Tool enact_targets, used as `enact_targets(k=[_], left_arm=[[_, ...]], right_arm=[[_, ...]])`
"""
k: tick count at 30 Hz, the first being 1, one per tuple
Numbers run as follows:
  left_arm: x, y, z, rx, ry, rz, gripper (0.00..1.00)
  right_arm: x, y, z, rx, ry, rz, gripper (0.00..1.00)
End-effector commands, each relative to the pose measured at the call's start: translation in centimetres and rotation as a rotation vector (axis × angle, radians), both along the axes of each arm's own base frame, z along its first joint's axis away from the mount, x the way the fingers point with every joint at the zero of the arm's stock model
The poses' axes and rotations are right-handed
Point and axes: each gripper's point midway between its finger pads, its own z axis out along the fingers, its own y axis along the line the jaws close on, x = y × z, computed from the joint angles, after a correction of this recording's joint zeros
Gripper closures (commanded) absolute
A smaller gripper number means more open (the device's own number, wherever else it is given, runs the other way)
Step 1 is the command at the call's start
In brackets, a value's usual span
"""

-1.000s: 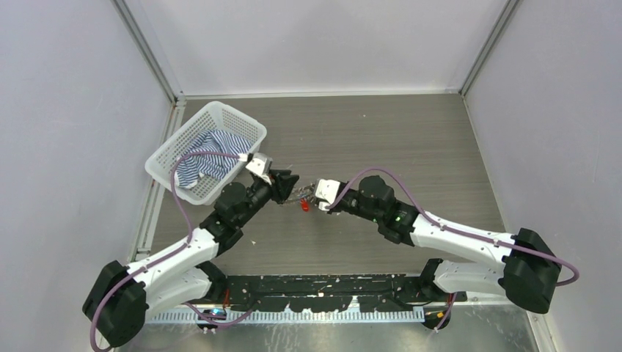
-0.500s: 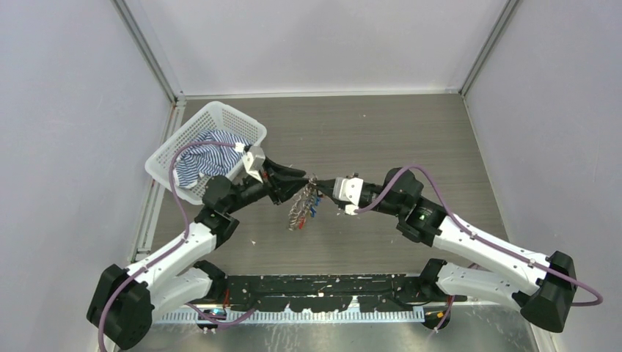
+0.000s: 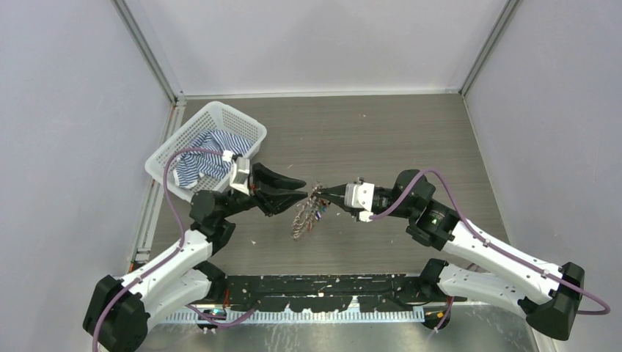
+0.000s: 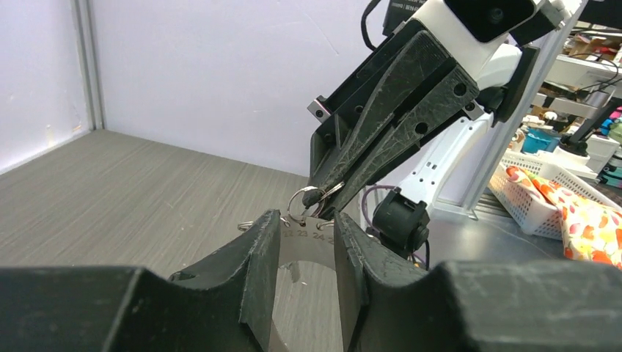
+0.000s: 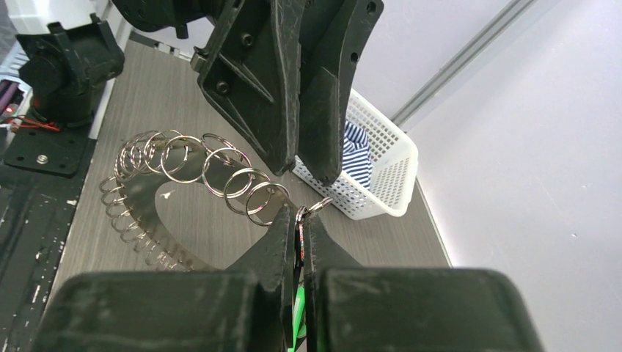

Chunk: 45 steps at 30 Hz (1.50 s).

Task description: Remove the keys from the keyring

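Observation:
The keyring (image 3: 302,220), a big flat silver ring with many small split rings on its rim, hangs in the air between my two grippers. It also shows in the right wrist view (image 5: 132,209). My right gripper (image 3: 328,192) is shut on a key with red and green tags (image 5: 297,315), and a small split ring sticks out at its tip (image 5: 301,216). More tagged keys (image 3: 317,213) dangle beside the ring. My left gripper (image 3: 304,191) faces the ring's top. Its jaws stand narrowly apart, and the numbered band (image 4: 308,242) shows between and past the fingertips (image 4: 268,235), not clamped.
A white mesh basket (image 3: 249,128) with striped blue cloth (image 3: 209,158) stands at the back left, close behind the left arm. It also shows in the right wrist view (image 5: 381,183). Walls close in the left, back and right. Another basket (image 4: 543,205) stands outside the cell.
The keyring has been lifted higher and still hangs between the grippers. The right arm and the left arm are both higher.

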Motion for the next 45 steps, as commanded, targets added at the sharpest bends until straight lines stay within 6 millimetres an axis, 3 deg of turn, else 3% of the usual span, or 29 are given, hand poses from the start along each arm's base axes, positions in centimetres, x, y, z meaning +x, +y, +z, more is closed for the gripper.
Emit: enact_targets(k=[1,9,28,37,42,45], left_arm=[[-1.3,-0.1,1.5,-0.028,-0.072,-0.059,0.65],[-1.5,-0.3,1.6,-0.039,-0.081,-0.081,0.65],[-4.1,-1.2,2.3,-0.046,-0.095,-0.204,0.66],[-4.2,-1.6,1.4,-0.031,-0.07,-0.216,0.84],[-3.8,-1.8,0.1,-0.002,-0.068,-0.179,0.99],[-3.2,-2.2,-1.6,0.032,-0.063,-0.123,1.0]], right_arm=[[-1.6,-0.7,7.1,0.158,-0.119,0.054,0.99],[-2.9,-0.6,7.6,0.162,-0.096,0.114,0.99],[-3.1,-0.5,7.6,0.154,-0.077,0.131,0.99],[-2.9,-0.8,8.0,0.17,-0.087,0.104,0.99],[-2.1,-1.0,7.0,0.148,-0.054,0.059,0.99],[-1.3,-1.1,5.5,0.124,-0.006,0.015,0.99]])
